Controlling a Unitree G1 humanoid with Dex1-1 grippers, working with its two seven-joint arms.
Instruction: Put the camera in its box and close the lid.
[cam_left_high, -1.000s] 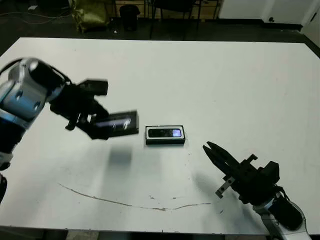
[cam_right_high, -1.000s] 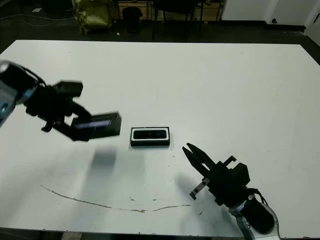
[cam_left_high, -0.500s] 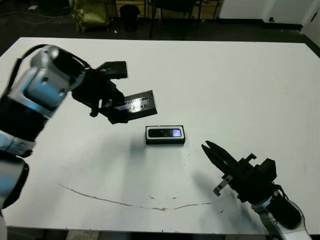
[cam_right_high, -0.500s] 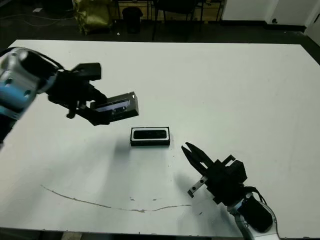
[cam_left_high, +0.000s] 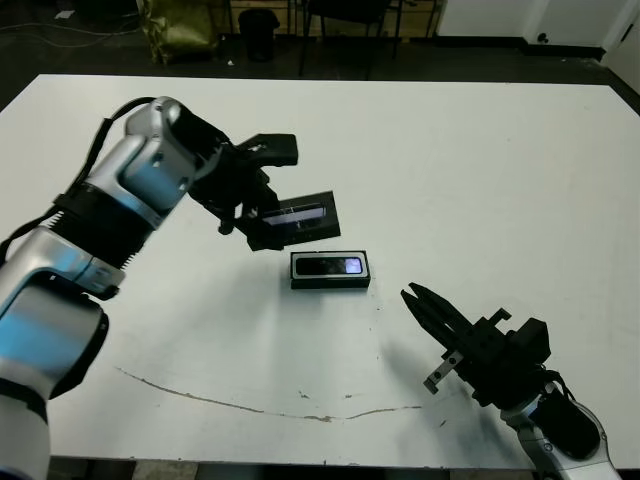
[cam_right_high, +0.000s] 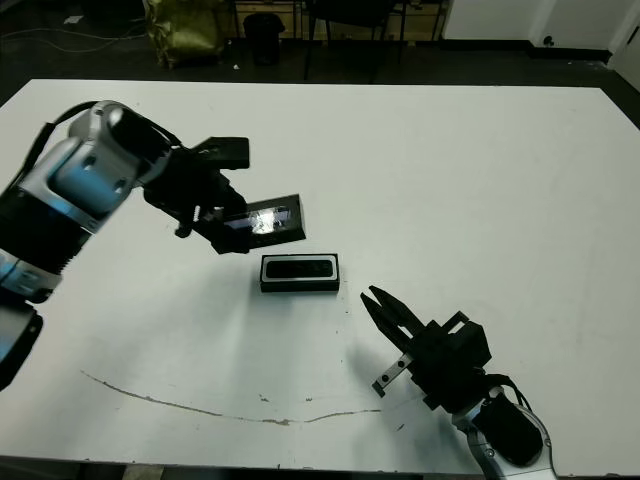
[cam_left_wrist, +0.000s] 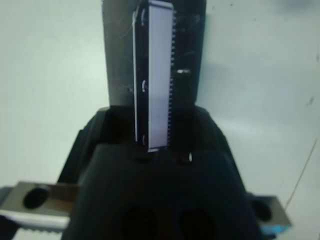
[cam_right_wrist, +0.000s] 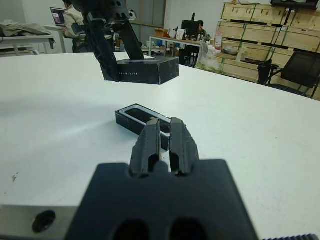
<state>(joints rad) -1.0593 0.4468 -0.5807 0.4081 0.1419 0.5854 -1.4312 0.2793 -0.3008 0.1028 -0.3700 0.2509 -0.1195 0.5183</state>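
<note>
The lid (cam_left_high: 296, 218) is held clamped in the left pincer (cam_left_high: 262, 212), raised just beyond the box (cam_left_high: 331, 270) on the bench (cam_left_high: 480, 170). The camera (cam_left_high: 333, 266) is seated inside. Both long axes run nearly parallel. The right pincer (cam_left_high: 418, 301) is kept narrow, near.

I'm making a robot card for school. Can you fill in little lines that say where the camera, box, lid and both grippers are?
camera: lying inside the box
box: open, flat on the white table
lid: held in the air, up and to the left of the box, not on it yet
left gripper: jaws shut on the lid
right gripper: jaws shut, holding nothing, right of the box
</note>
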